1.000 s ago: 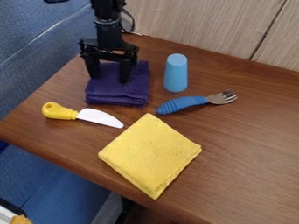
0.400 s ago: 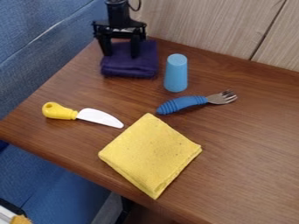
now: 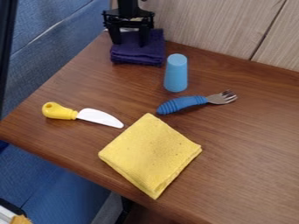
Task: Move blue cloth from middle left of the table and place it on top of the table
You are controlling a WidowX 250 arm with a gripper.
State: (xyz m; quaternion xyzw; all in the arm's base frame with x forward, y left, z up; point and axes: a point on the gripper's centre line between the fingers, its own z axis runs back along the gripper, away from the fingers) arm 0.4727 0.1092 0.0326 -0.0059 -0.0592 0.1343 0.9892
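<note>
The gripper [image 3: 130,43] is at the upper left of the table [image 3: 234,135], pointing down with its two fingers spread apart. Under it lies the folded dark blue-purple cloth [image 3: 137,55], near the table's back left corner. Both fingertips rest against the cloth's top, one toward its left side and one toward its right. The arm and gripper cover part of the cloth's rear.
Just right of the cloth stands a light blue cup [image 3: 175,73], upside down. A fork with a blue handle [image 3: 181,104] lies in front of the cup. The yellow-handled knife [image 3: 60,112] is at the left, a folded yellow cloth [image 3: 151,155] nearer the front.
The gripper and the dark cloth have shifted together toward the back of the table and slightly right. The cup, fork, knife and yellow cloth have stayed put.
</note>
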